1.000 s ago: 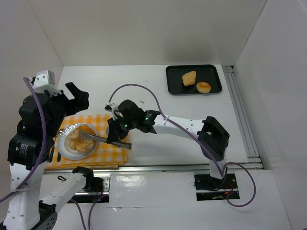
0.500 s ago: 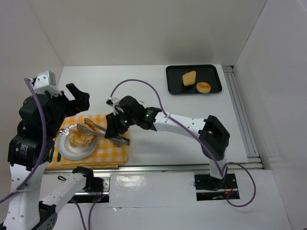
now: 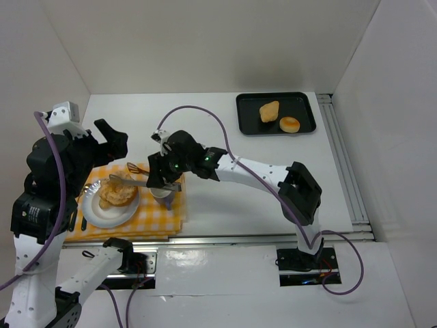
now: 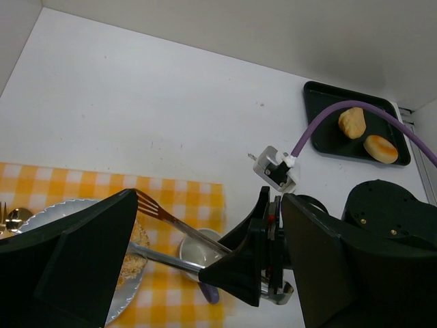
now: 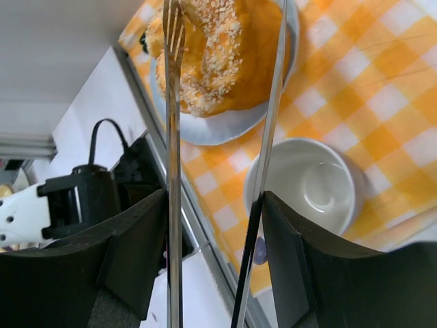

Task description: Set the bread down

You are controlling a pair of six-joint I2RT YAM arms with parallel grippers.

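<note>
A sesame-topped bread [image 3: 115, 195] [image 5: 212, 55] lies on the white plate [image 3: 95, 215] [image 5: 225, 123] at the left, on a yellow checked cloth [image 3: 158, 217]. My right gripper [image 3: 162, 179] [image 5: 215, 225] is part open, holding a pair of metal tongs [image 3: 133, 181] [image 5: 174, 171]. The tongs' arms are spread apart, with their tips over the bread and nothing pinched between them. My left gripper [image 3: 113, 140] [image 4: 208, 225] hangs open above the cloth's far edge and holds nothing. Two more breads [image 3: 269, 111] [image 3: 289, 124] lie on the black tray [image 3: 307, 102] at the back right.
A small white cup [image 3: 162, 193] [image 5: 311, 184] [image 4: 198, 249] stands on the cloth just right of the plate, under the tongs' handle. The cup has a small purple handle. The right arm's purple cable [image 3: 205, 126] loops over the table's middle.
The tongs were closed on the bread over the plate; their arms have spread and the bread now rests free on the plate. My right gripper has drawn back and up a little.
</note>
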